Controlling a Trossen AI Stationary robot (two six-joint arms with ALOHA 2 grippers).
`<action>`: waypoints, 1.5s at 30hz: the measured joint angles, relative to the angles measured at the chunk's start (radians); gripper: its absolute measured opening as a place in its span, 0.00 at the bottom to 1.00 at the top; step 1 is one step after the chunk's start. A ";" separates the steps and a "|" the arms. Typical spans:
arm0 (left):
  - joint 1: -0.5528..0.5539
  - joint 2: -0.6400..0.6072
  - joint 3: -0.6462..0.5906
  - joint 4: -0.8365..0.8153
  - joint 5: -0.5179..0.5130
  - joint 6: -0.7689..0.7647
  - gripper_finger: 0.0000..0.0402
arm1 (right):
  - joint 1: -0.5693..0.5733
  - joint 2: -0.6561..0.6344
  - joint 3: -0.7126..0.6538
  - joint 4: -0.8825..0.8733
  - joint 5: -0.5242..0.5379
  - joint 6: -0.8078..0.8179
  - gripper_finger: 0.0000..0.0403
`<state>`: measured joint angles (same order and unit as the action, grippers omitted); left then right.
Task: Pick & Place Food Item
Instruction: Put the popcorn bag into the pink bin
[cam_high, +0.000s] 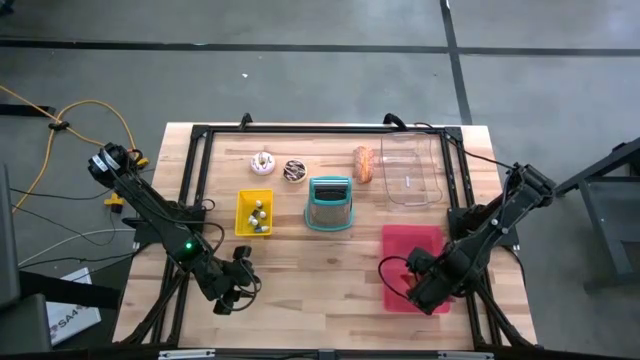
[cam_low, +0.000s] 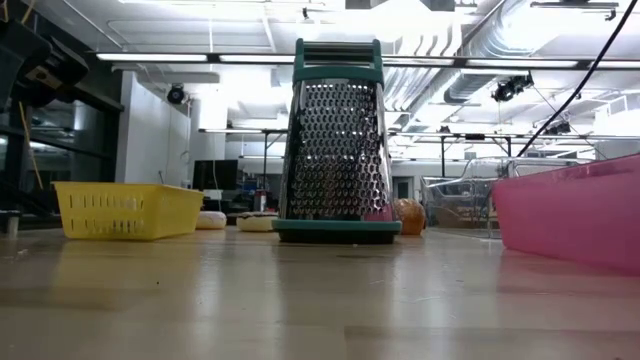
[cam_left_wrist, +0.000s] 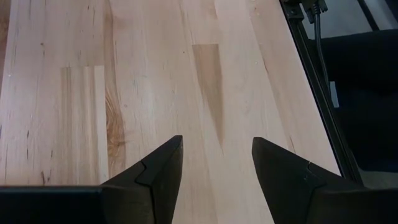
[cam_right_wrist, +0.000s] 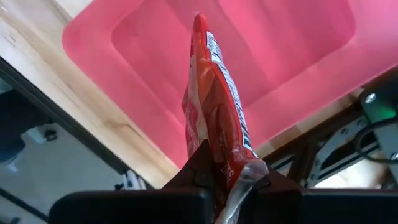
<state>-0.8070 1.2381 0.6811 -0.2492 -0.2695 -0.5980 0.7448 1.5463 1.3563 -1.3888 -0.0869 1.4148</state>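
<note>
A red snack packet (cam_right_wrist: 214, 106) hangs over the pink tray (cam_right_wrist: 292, 50), which lies at the table's near right (cam_high: 410, 245). My right gripper (cam_right_wrist: 227, 171) is shut on the packet and stands over the tray's near part (cam_high: 415, 288). Whether the packet's lower end (cam_right_wrist: 199, 22) touches the tray, I cannot tell. My left gripper (cam_left_wrist: 216, 155) waits open over bare wood at the near left (cam_high: 232, 292). Neither gripper shows in the low view. My right gripper pinches the packet's crimped upper end (cam_right_wrist: 233, 163) between its two fingers. The fingers come from above and point down. The packet hangs edge-on below them, reaching down into the tray's hollow.
A teal-framed grater (cam_high: 329, 203) stands mid-table, a yellow basket (cam_high: 254, 212) to its left. Two doughnuts (cam_high: 278, 166), a bread roll (cam_high: 364, 164) and a clear tub (cam_high: 410, 170) sit along the far side. A black frame (cam_high: 200, 150) borders the table.
</note>
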 joint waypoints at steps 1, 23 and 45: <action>0.000 0.000 0.000 0.000 0.000 0.000 0.47 | 0.000 0.000 0.000 0.001 0.007 -0.006 0.03; 0.000 0.000 0.000 0.000 0.000 0.000 0.47 | -0.015 0.097 0.000 0.043 0.032 -0.225 0.08; 0.000 0.000 0.000 0.000 0.000 0.000 0.47 | -0.021 0.105 0.000 -0.002 0.171 -0.264 0.40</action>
<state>-0.8070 1.2381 0.6811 -0.2493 -0.2695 -0.5976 0.7238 1.6512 1.3567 -1.3912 0.0844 1.1507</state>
